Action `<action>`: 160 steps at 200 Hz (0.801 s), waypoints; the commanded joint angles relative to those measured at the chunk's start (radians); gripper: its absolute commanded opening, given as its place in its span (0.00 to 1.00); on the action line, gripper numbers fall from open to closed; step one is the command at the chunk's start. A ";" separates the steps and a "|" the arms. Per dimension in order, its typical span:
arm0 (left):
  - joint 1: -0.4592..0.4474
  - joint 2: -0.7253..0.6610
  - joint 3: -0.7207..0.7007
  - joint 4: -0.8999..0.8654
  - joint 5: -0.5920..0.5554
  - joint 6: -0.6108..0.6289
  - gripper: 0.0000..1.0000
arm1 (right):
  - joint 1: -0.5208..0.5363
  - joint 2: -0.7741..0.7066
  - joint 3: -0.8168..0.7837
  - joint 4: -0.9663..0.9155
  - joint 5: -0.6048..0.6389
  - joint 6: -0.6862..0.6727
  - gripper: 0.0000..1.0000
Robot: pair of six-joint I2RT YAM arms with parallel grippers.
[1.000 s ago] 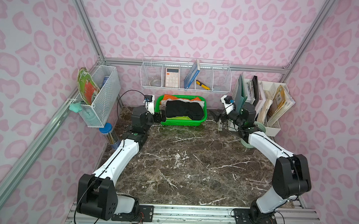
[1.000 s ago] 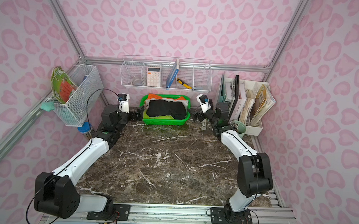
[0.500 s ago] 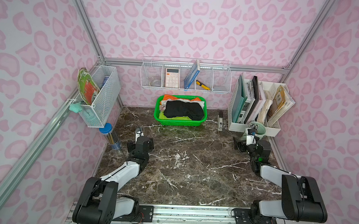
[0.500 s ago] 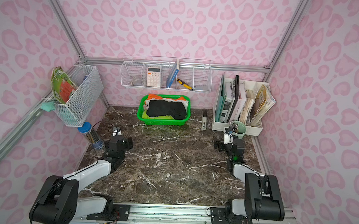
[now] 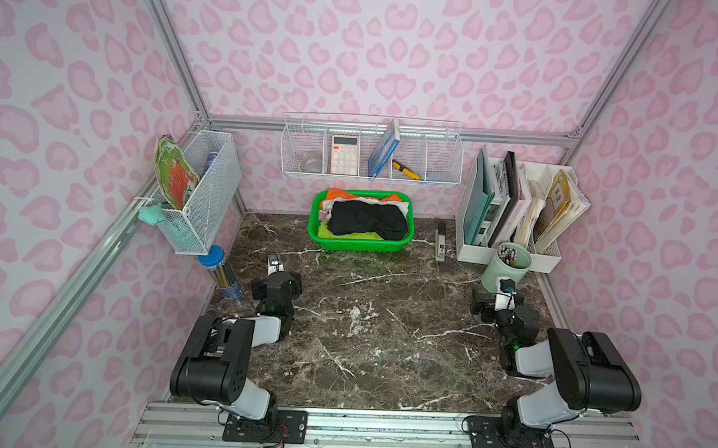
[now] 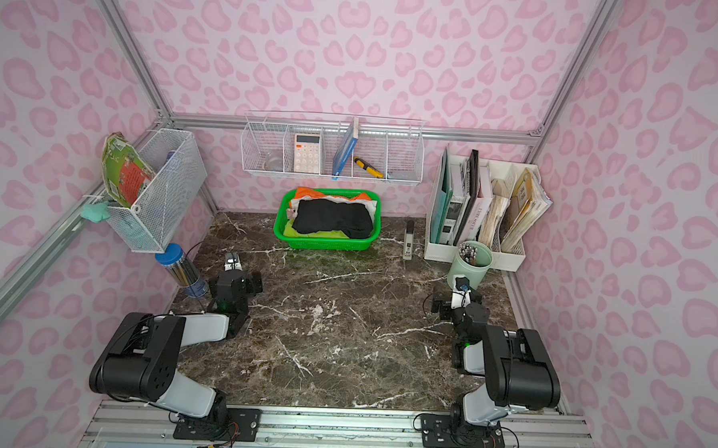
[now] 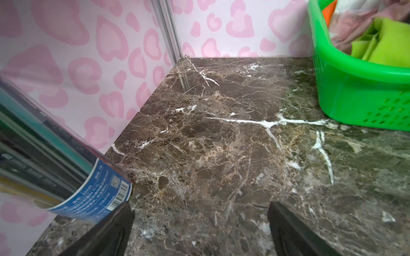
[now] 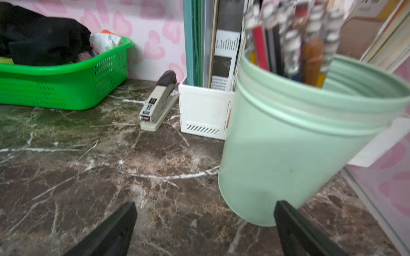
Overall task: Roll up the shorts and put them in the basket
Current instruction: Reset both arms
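Observation:
The black shorts [image 5: 370,219] [image 6: 334,217] lie crumpled on top of other clothes in the green basket [image 5: 358,246] [image 6: 323,244] at the back middle of the marble table. The right wrist view shows the shorts [image 8: 40,40] heaped above the basket's rim [image 8: 66,88]. My left gripper [image 5: 276,277] [image 7: 200,206] sits low over the table at the left, open and holding nothing, well short of the basket [image 7: 355,88]. Over at the right my right gripper [image 5: 493,299] [image 8: 205,205] is open and holds nothing, right in front of a mint cup.
A blue-capped pencil tube [image 5: 222,273] [image 7: 66,177] leans close beside the left gripper. The mint pen cup [image 5: 505,266] [image 8: 299,144], a stapler [image 5: 440,241] [image 8: 158,102] and a white file holder [image 5: 516,207] stand at the back right. Wire baskets hang on the walls.
Both arms have pulled back from either side of the green basket and folded down toward the front of the table. Both grippers stayed open; the shorts have not moved.

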 commanded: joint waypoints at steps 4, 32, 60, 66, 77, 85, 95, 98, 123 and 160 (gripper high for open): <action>0.053 -0.004 -0.002 0.013 0.178 -0.054 0.99 | -0.001 0.013 -0.003 0.106 0.024 0.018 1.00; 0.076 0.024 -0.074 0.156 0.245 -0.059 0.99 | -0.001 0.013 0.007 0.086 0.055 0.027 1.00; 0.076 0.040 -0.094 0.214 0.206 -0.071 0.99 | 0.000 0.013 0.006 0.087 0.056 0.027 1.00; 0.076 0.043 -0.069 0.169 0.157 -0.091 0.99 | -0.001 0.012 0.006 0.087 0.056 0.028 1.00; 0.079 0.044 -0.039 0.121 0.115 -0.111 0.99 | -0.001 0.012 0.006 0.087 0.056 0.027 1.00; 0.079 0.041 -0.041 0.118 0.116 -0.109 0.99 | -0.001 0.013 0.006 0.086 0.055 0.028 1.00; 0.079 0.042 -0.043 0.122 0.117 -0.109 0.99 | 0.000 0.012 0.006 0.086 0.056 0.027 1.00; 0.078 0.041 -0.042 0.119 0.116 -0.108 0.99 | -0.001 0.013 0.006 0.087 0.056 0.027 1.00; 0.079 0.040 -0.040 0.116 0.117 -0.110 0.99 | -0.001 0.011 0.006 0.085 0.056 0.027 1.00; 0.079 0.044 -0.036 0.110 0.116 -0.112 0.99 | -0.001 0.014 0.006 0.085 0.056 0.027 1.00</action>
